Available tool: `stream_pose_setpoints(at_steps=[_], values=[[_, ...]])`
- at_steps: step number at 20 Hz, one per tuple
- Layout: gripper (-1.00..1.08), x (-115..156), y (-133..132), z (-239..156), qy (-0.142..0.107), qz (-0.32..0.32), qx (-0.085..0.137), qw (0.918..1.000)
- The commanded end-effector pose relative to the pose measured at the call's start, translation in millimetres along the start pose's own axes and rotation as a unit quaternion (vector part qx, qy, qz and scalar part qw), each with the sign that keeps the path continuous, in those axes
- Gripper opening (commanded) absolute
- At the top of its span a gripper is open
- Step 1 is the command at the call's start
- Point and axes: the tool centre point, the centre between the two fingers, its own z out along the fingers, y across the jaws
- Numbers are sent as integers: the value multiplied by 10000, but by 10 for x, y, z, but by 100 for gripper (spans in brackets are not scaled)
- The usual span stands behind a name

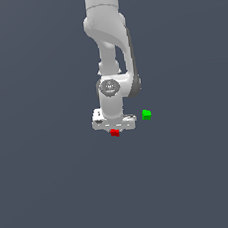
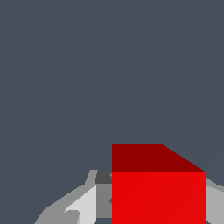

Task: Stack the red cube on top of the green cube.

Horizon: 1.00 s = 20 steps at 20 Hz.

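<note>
Red cube [image 1: 114,132] seen between fingers of tool [image 1: 115,131] (grip unconfirmed); if loose, could be dropped before green cube [image 1: 146,114], centre-right

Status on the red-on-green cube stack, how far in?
Early. Done: the white tool is down at the small bright red cube, which fills the space between its fingers in the wrist view. In hand: closing or just gripping; contact isn't clear. Left: lift, carry toward the exterior view's right to the small bright green cube, which sits bare, then place and release.
</note>
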Motion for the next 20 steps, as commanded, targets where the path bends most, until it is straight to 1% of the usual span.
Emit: stream_pose_setpoints(at_steps=[1,7,11,15,20], values=[[-100,2,0,-137,8,0,1,10000],[-100,-1,1,-537,8,0,1,10000],[-100,2,1,-717,11,0,1,10000],[-100,6,1,-794,11,0,1,10000],[-100,-11,-26,-774,15,0,1,10000]])
